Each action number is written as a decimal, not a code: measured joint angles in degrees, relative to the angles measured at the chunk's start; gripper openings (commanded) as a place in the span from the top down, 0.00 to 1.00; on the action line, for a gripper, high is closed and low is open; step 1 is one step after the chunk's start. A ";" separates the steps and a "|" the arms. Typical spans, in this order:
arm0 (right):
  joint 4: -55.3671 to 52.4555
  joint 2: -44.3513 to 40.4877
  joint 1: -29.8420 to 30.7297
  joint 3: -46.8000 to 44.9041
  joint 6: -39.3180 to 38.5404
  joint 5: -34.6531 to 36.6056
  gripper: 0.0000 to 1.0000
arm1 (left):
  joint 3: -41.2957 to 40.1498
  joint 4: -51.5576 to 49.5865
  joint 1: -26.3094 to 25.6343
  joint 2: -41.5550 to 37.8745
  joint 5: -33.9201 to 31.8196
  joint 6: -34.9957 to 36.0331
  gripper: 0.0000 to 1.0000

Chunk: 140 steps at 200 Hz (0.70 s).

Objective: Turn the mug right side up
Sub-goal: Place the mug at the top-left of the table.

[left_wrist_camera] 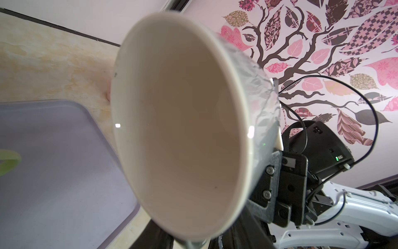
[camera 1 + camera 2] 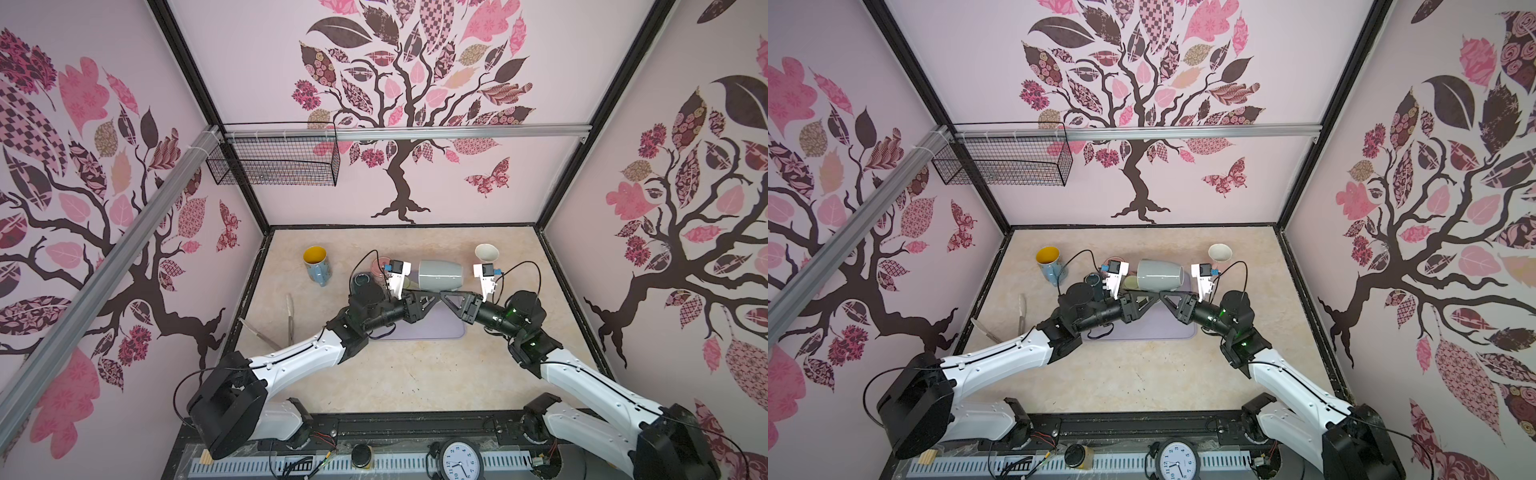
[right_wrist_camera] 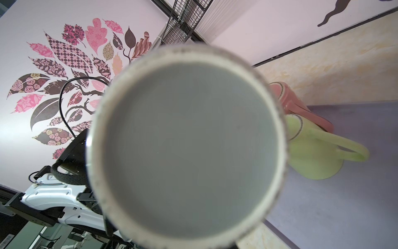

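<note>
Mug (image 2: 440, 274) sideways aloft, apparently clenched by right claw (image 2: 448, 296), left claw (image 2: 431, 295) state unclear, clock (image 2: 1177, 460) numerals readable

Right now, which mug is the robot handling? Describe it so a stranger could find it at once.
Find the purple mat in the middle of the table. Above its far edge, the grey mug is held on its side between the two arms. The pink mug and green mug stand upside down on the mat; only this one is grey and lifted.
</note>
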 measured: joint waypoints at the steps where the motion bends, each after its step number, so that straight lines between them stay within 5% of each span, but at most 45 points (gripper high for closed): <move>1: 0.02 0.02 0.00 0.00 -0.02 0.00 1.00 | 0.00 0.00 0.02 0.00 -0.02 -0.02 0.62; 140: -4.46 0.70 0.33 0.00 -5.95 1.90 1.00 | 0.00 -2.51 0.52 2.12 -0.04 1.07 0.74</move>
